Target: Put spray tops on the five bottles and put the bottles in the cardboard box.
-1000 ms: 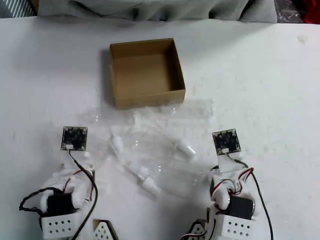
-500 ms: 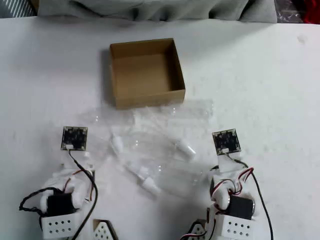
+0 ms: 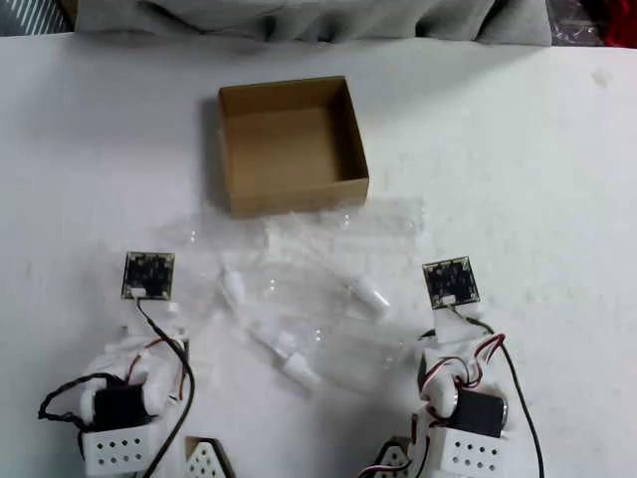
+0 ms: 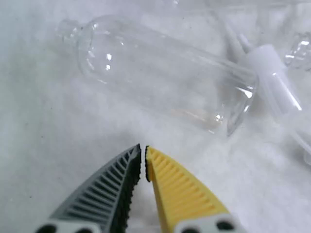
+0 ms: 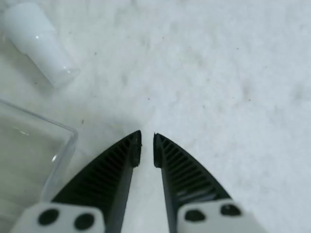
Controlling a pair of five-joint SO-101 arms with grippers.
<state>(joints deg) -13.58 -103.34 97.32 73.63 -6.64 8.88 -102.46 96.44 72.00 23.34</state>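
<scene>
On the white table (image 3: 557, 199), an open brown cardboard box (image 3: 299, 195) sits toward the far edge, a little left of the middle. Between the box and the near edge, several clear plastic bottles (image 3: 299, 284) lie on their sides in a loose cluster around the table's middle. They are transparent and overlap, so I cannot count them. White spray tops (image 3: 370, 297) lie among them, and the high view does not show which are fitted to a bottle. The left arm (image 3: 124, 403) and the right arm (image 3: 463, 403) stand at the near edge, one on each side of the cluster.

The left gripper (image 4: 143, 151), with one grey and one yellow finger, hangs low over the table surface near a single clear bottle (image 4: 160, 73) that lies on its side with its threaded neck bare. The jaws are pressed tip to tip and grip nothing. A long white spray top (image 4: 269, 73) lies by that bottle's base.

The right gripper (image 5: 146, 141), with black fingers, is also low over the table surface. Its tips nearly meet, with only a thin gap between them, and they hold nothing. A tapered white cap (image 5: 41, 41) lies near it, and the squared end of a clear plastic piece (image 5: 29, 155) lies just beside one finger.
</scene>
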